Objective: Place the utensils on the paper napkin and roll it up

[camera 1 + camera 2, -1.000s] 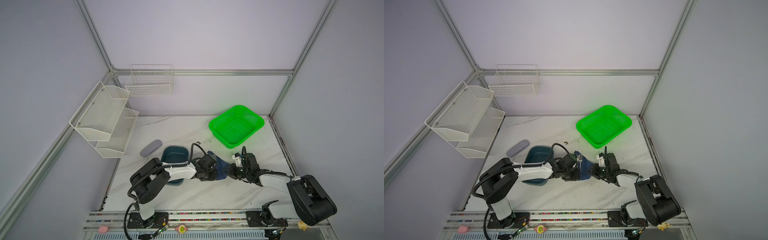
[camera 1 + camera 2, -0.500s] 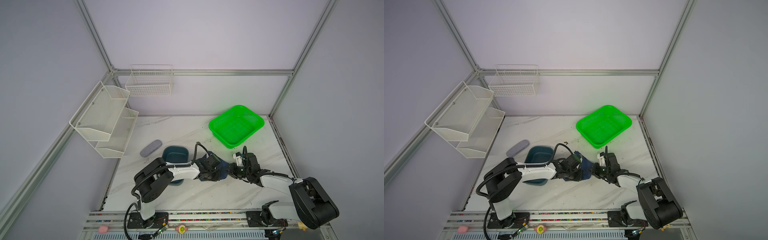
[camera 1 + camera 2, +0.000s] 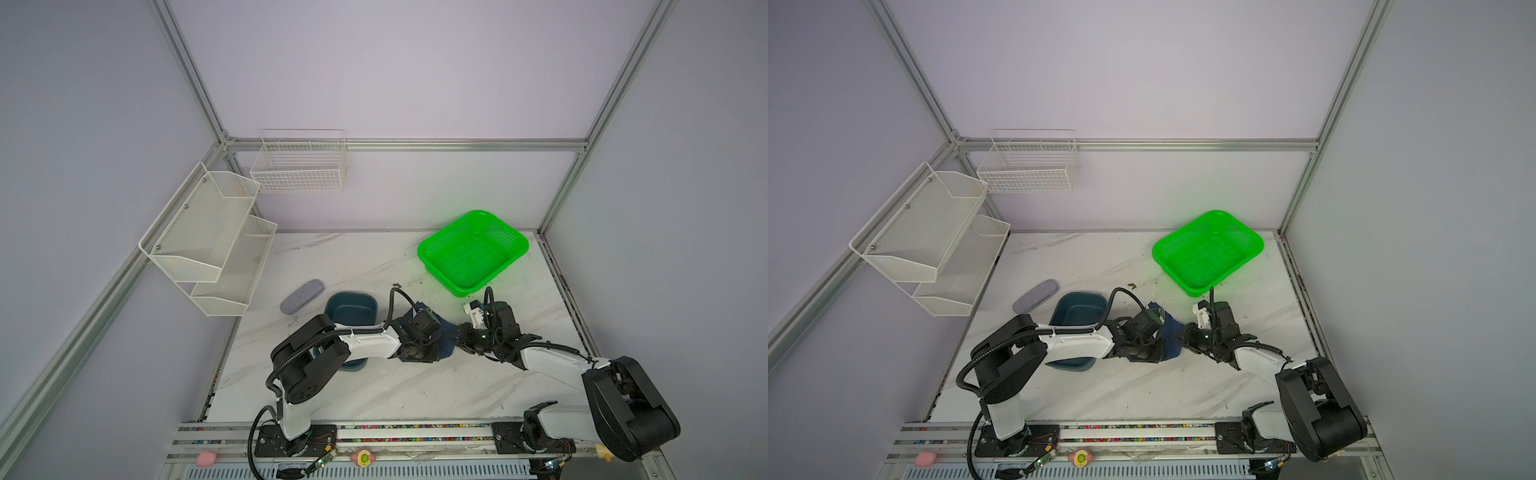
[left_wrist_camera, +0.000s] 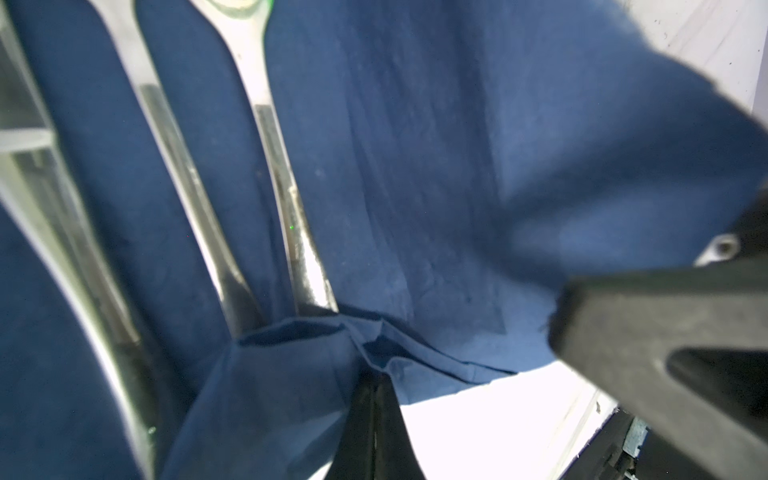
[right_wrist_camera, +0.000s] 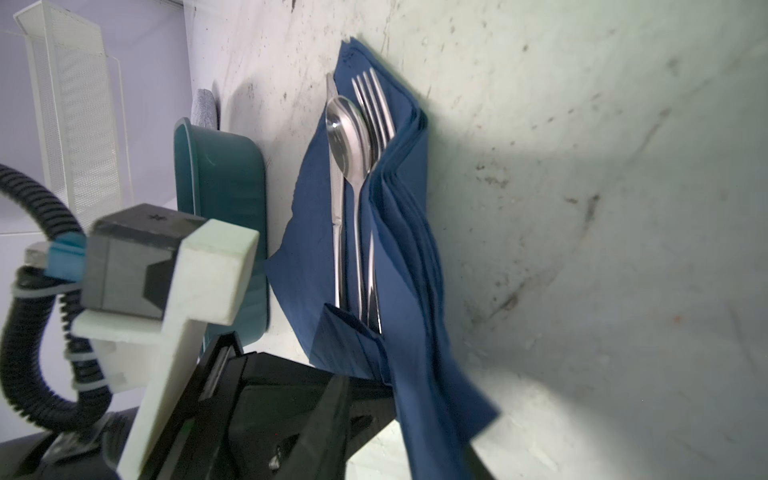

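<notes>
Marble tabletop (image 3: 374, 395) beside the teal tray (image 5: 220, 199): the utensils (image 5: 357, 187) lie on the paper napkin (image 5: 399, 249). My left gripper (image 4: 374, 386) pinches a corner over their handles, trapping them; my right gripper (image 3: 460, 336) is part open at the raised edge for rolling.

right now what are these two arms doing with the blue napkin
Both arms are wrapping cutlery. The three utensils lie side by side on the paper napkin. The left gripper is shut on the paper napkin's bottom edge, which is folded up over the handle ends. The right gripper is part open at one side flap, which is lifted beside them. The roll is not yet done.
</notes>
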